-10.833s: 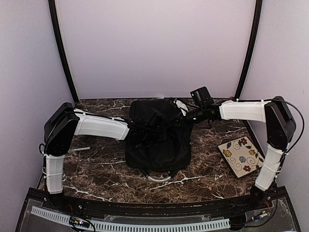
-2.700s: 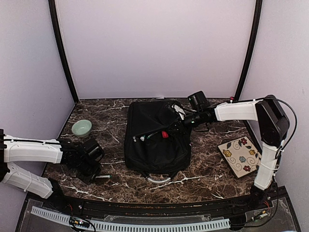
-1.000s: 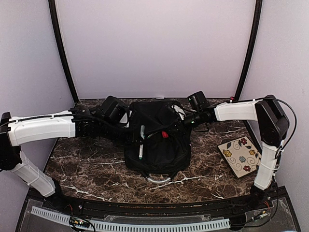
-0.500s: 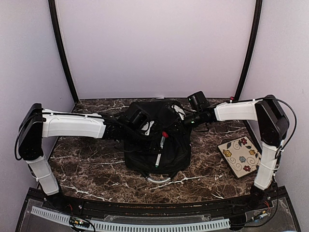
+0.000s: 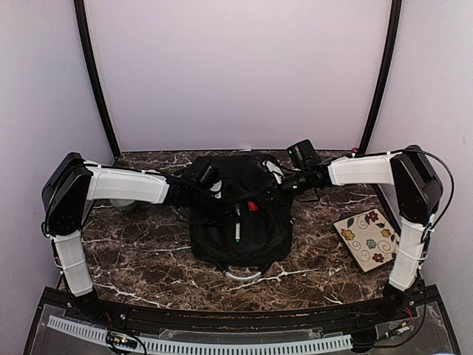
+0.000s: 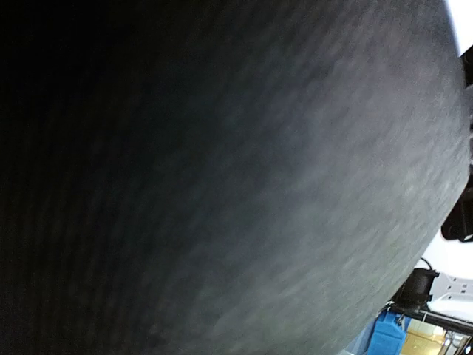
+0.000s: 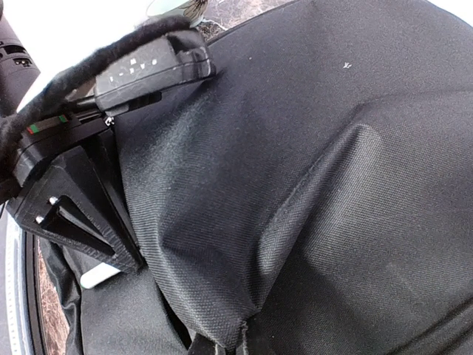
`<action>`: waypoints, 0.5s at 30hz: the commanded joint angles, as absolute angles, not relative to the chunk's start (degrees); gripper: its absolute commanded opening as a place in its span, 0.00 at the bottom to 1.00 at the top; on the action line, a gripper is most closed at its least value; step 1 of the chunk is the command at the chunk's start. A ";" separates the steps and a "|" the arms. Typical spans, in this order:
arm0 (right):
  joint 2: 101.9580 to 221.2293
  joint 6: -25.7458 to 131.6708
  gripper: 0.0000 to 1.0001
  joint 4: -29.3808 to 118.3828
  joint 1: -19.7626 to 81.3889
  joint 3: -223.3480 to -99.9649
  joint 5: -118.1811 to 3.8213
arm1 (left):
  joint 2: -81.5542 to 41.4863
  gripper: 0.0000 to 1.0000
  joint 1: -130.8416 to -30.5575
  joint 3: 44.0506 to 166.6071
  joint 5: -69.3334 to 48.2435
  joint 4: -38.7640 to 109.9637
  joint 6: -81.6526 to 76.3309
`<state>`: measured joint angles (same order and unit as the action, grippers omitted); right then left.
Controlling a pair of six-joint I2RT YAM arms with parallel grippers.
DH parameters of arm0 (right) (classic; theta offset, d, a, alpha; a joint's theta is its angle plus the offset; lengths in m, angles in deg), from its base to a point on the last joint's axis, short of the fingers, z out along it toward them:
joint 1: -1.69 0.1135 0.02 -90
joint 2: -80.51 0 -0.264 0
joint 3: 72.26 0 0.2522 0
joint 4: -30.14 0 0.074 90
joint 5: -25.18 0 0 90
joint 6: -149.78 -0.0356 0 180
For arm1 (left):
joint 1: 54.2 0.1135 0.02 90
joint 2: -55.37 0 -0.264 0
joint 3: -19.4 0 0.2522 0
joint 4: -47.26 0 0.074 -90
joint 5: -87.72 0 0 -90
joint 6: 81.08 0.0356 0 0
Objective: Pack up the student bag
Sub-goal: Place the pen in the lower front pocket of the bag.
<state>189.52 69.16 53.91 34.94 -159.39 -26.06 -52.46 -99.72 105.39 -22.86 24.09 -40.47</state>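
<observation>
Black student bag (image 5: pixel 251 240) at the centre of the marble table (image 5: pixel 148 251).
My right gripper (image 5: pixel 279 191) is pinched on its right rim; my left gripper (image 5: pixel 225 201) clamps a white pen (image 5: pixel 237 225) over it.

Floral tile (image 5: pixel 367 238) — flat on marble table (image 5: pixel 148 251).

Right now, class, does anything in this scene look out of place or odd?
Only one thing: the dark fabric of the student bag fills most of the left wrist view, blocking that camera almost entirely. Nothing looks spilled or damaged.
</observation>
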 commanded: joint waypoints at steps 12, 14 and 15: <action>187.63 69.38 0.02 53.54 36.22 -160.60 -22.24 | -48.52 0.00 -98.05 102.84 -6.89 35.36 -53.78; 186.91 69.44 0.02 53.26 36.21 -160.32 -21.97 | -47.54 0.00 -98.06 101.00 -5.25 39.95 -55.41; 186.57 69.49 0.02 53.23 36.23 -160.25 -22.01 | -47.14 0.00 -98.01 99.80 -4.93 43.90 -55.58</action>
